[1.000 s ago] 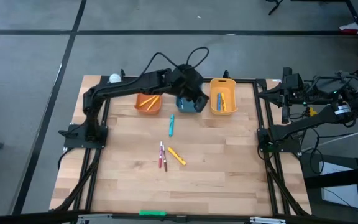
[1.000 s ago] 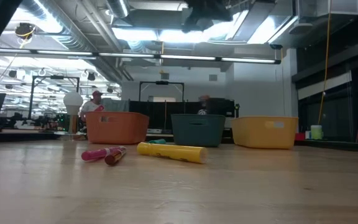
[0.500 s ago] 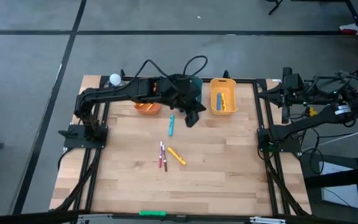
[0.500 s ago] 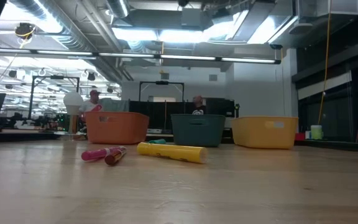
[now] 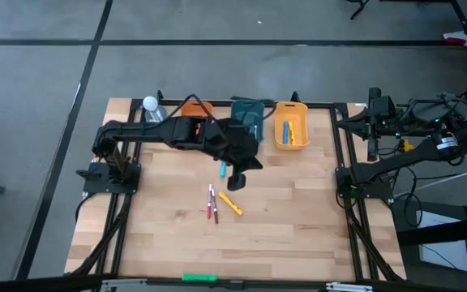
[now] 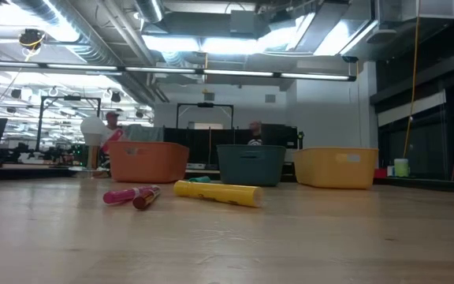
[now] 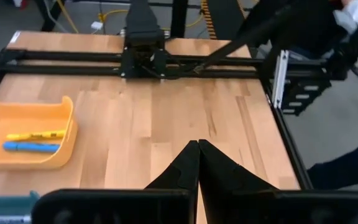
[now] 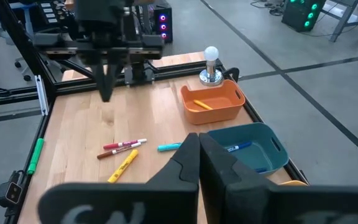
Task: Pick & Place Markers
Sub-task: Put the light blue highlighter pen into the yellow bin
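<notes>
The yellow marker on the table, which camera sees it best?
The low view: the yellow marker lies close and large. The high view and right wrist view show it small, beside the red markers. The left wrist view misses it.

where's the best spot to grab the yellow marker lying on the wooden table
Grip the yellow marker mid-barrel, from straight above, fingers across its width. It lies flat and diagonal on the wooden table, slightly apart from the red and pink markers, so its middle looks clear.

Orange bin (image 5: 191, 109), teal bin (image 5: 248, 113), yellow bin (image 5: 290, 130)
</notes>
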